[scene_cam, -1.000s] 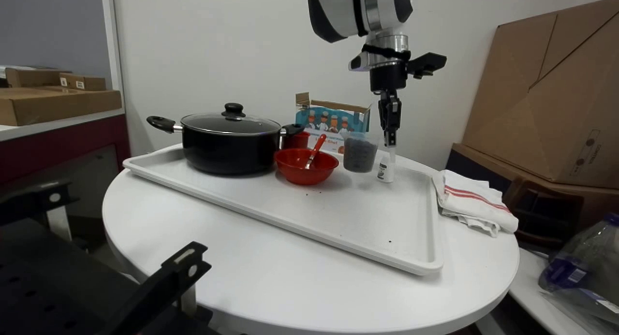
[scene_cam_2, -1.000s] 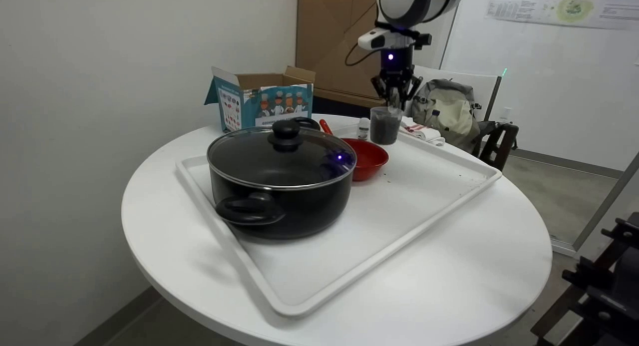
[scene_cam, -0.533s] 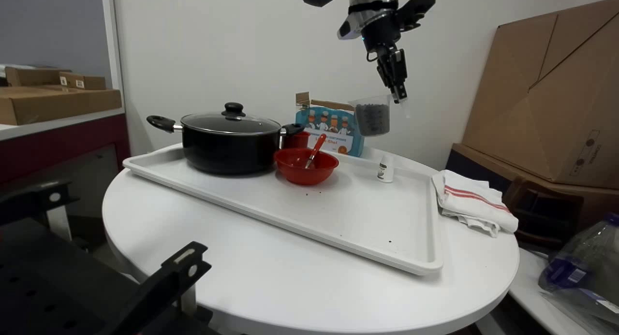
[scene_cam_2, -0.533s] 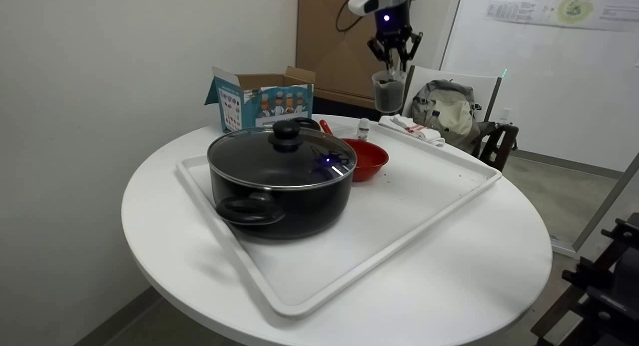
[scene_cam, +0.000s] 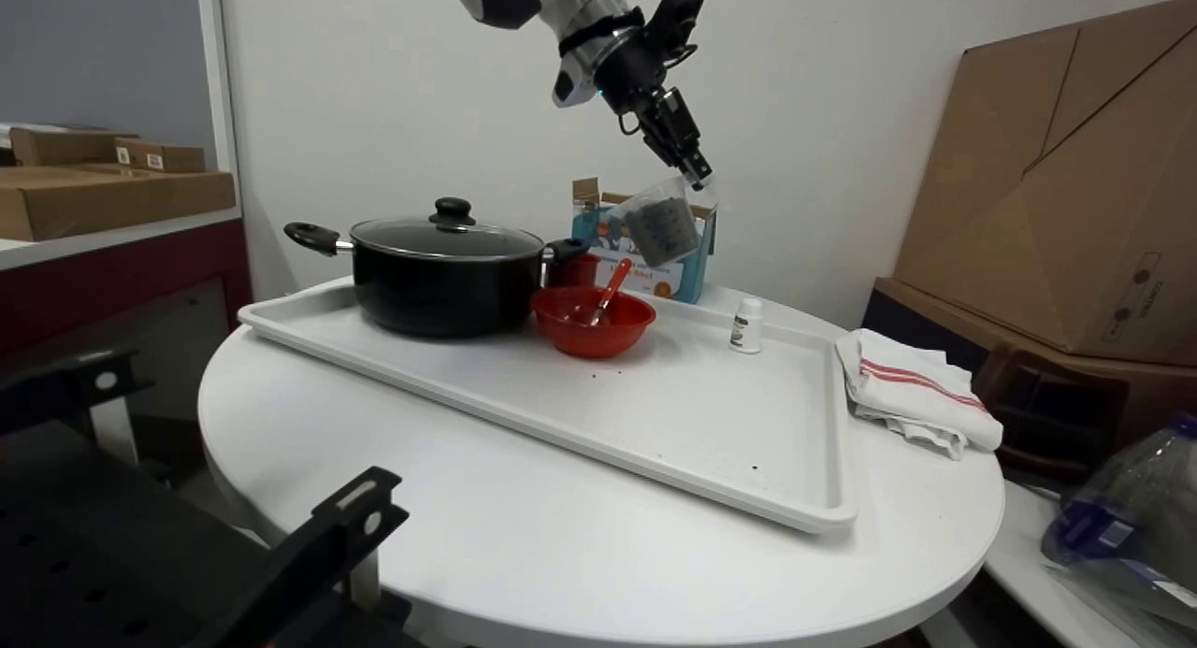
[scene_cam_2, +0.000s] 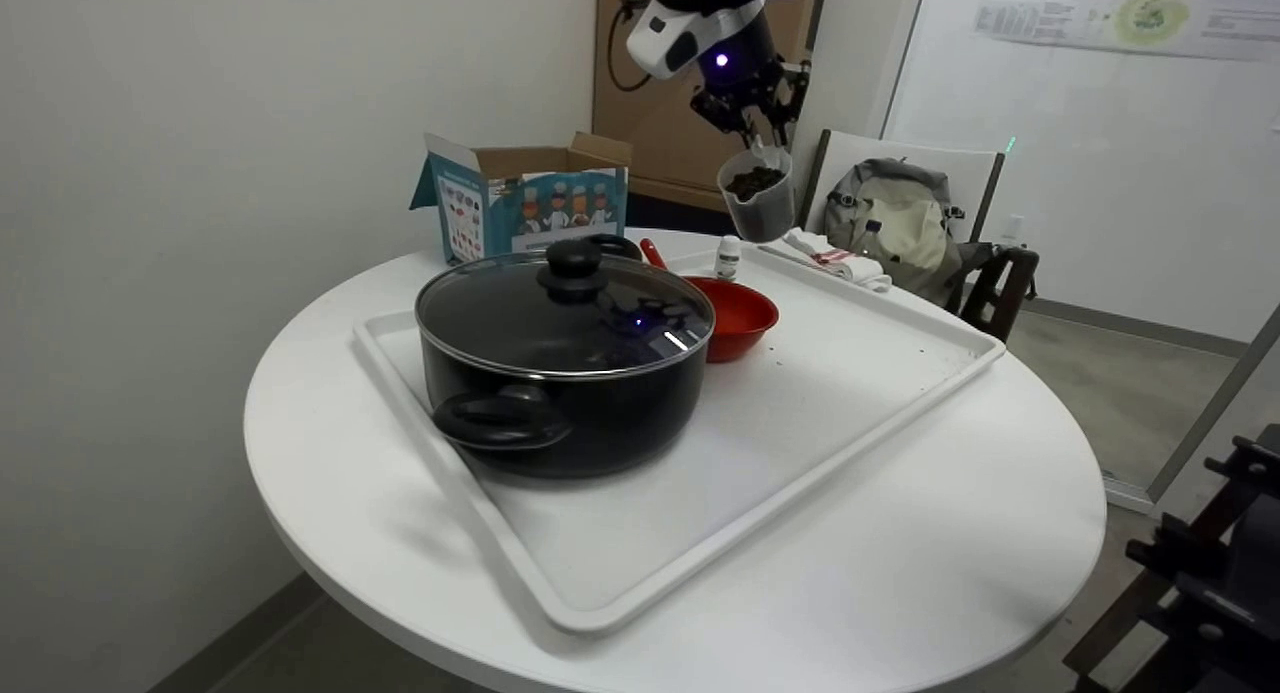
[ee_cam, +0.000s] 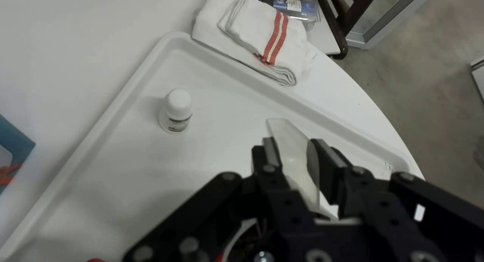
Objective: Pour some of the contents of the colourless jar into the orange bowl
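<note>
The colourless jar (scene_cam: 662,229) is see-through, with dark contents (scene_cam_2: 754,182) visible at its mouth. It hangs in the air above and beside the orange bowl (scene_cam: 593,335), tilted with its mouth toward the bowl's side. Its body also shows in an exterior view (scene_cam_2: 765,216). My gripper (scene_cam: 698,171) is shut on the jar's pale handle (ee_cam: 293,156); in the wrist view the fingers (ee_cam: 297,152) stand on both sides of it. The bowl, red-orange, stands on the tray and is partly hidden by the pot in an exterior view (scene_cam_2: 742,323). No contents are seen falling.
A black lidded pot (scene_cam: 447,288) stands beside the bowl. A red-handled utensil (scene_cam: 612,288) leans in the bowl. A small white bottle (scene_cam: 746,328) stands on the white tray (scene_cam: 655,461). A folded towel (scene_cam: 916,386) and a blue box (scene_cam_2: 520,198) lie beyond the tray.
My gripper has lifted the jar from just above the tray, carried it toward the bowl, and tilted it so its mouth leans to the bowl's side. Other things stay put.
</note>
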`<action>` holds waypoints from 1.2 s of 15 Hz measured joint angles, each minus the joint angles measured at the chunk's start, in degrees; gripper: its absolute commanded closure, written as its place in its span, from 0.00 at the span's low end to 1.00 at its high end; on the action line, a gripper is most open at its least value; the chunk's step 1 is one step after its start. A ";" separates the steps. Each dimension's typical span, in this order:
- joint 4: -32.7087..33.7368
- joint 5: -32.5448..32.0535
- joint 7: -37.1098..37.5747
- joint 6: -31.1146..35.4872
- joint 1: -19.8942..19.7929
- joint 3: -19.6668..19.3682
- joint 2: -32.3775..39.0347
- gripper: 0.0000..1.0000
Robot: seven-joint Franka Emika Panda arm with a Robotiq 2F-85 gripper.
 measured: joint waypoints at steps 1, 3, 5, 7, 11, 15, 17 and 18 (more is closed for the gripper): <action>-0.86 -2.21 3.52 -0.60 0.53 0.41 0.02 0.88; -2.15 -6.41 10.83 -1.54 1.11 1.17 0.02 0.88; -2.98 -10.51 17.91 -2.60 1.29 1.87 0.01 0.88; -3.60 -14.15 23.81 -4.02 1.30 2.51 0.01 0.88; -5.03 -21.78 31.77 -7.52 1.33 3.86 0.02 0.88; -7.27 -29.69 35.85 -10.48 1.73 5.68 0.06 0.88; -8.47 -33.82 37.55 -11.46 2.23 6.57 0.11 0.88; -9.03 -35.72 38.30 -12.00 2.52 7.00 0.15 0.88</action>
